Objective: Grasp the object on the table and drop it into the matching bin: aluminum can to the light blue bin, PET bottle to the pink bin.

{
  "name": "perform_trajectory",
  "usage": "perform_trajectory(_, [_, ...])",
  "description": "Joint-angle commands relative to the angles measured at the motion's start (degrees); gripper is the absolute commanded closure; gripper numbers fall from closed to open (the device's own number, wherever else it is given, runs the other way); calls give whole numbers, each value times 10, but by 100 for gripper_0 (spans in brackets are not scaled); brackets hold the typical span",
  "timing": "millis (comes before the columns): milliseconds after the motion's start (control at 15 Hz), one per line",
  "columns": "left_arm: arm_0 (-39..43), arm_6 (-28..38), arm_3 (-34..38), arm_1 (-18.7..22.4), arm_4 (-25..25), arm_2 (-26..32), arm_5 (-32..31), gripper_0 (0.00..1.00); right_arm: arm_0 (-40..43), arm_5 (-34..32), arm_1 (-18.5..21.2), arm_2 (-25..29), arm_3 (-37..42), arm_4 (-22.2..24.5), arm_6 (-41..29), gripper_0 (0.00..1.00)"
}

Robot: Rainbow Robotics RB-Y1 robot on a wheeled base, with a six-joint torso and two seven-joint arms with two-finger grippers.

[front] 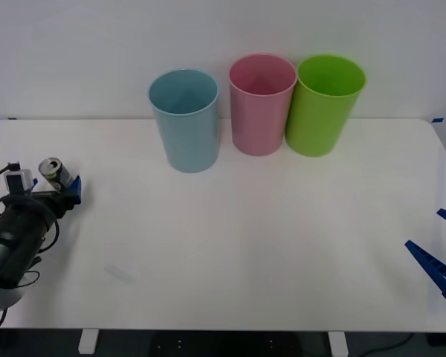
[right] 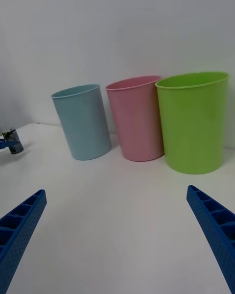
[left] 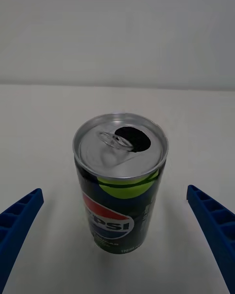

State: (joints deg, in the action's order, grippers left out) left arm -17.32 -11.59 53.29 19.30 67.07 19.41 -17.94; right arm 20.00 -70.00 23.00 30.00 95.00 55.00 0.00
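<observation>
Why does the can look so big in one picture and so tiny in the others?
In the left wrist view the aluminum can sits close between the open left gripper fingers, so it looms large; in the front view it is far off and small; in the right wrist view it is distant, near the edge.

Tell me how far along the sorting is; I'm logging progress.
Early stage. Done: the left hand has reached the aluminum can at the table's left end, fingers open on either side of it. In hand: moving in for the grasp. Left: lift, carry, drop into the light blue bin. The right hand waits open at the right edge.
</observation>
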Motion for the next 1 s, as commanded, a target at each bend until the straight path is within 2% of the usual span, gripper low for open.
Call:
perform_trajectory(67, [-30,-6,-35,-1,10,0,10,0,0,0,0,0,0,0,0,0])
perform_trajectory(667, [-50,-8,-48,-1,21,-2,27,0,0,0,0,0,0,0,0,0])
perform_trajectory(733, [-50,-8,-48,-1,20,-2,27,5,0,0,0,0,0,0,0,0])
perform_trajectory(800, [-50,-9,-48,-1,22,-2,28,95,0,0,0,0,0,0,0,0])
perform_trajectory(867, [-50,-9,-48,0,22,-3,28,100,0,0,0,0,0,0,0,0])
perform_trajectory(1000, [-50,-12,-48,0,23,-3,28,100,0,0,0,0,0,0,0,0])
